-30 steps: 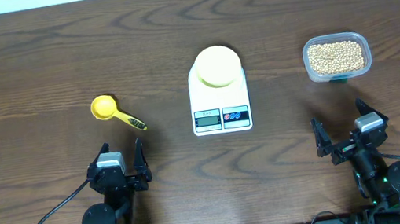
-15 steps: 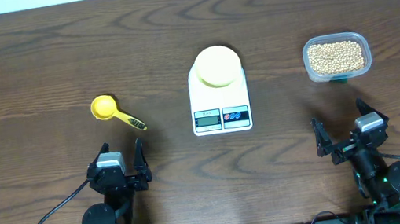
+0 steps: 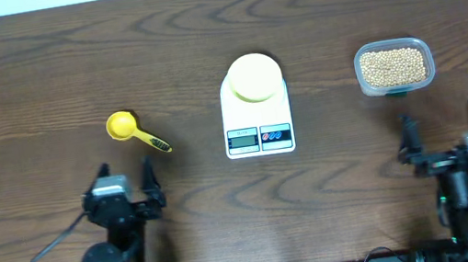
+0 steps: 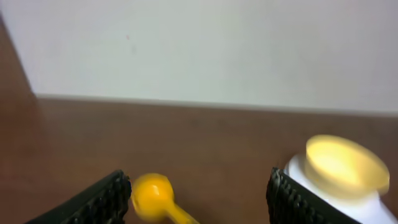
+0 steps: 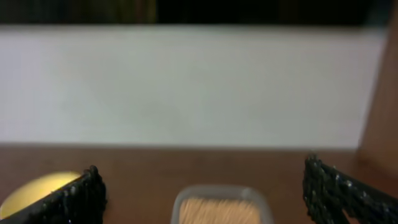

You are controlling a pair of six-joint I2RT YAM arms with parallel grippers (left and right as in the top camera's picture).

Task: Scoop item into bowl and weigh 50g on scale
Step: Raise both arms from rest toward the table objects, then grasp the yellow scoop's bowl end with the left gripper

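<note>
Beans (image 3: 394, 66) sit in the tub (image 3: 359, 62) far right; bowl (image 3: 252, 77) rests on the scale (image 3: 256, 116) at centre. My left gripper (image 3: 125, 170), wide open and empty, should straddle the scoop (image 3: 134, 132) handle squarely; my right gripper (image 3: 442, 121) gapes empty too.

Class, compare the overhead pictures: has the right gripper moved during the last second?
Yes. The right gripper has shifted rightward, now lying below the right edge of the clear tub of beans.
</note>
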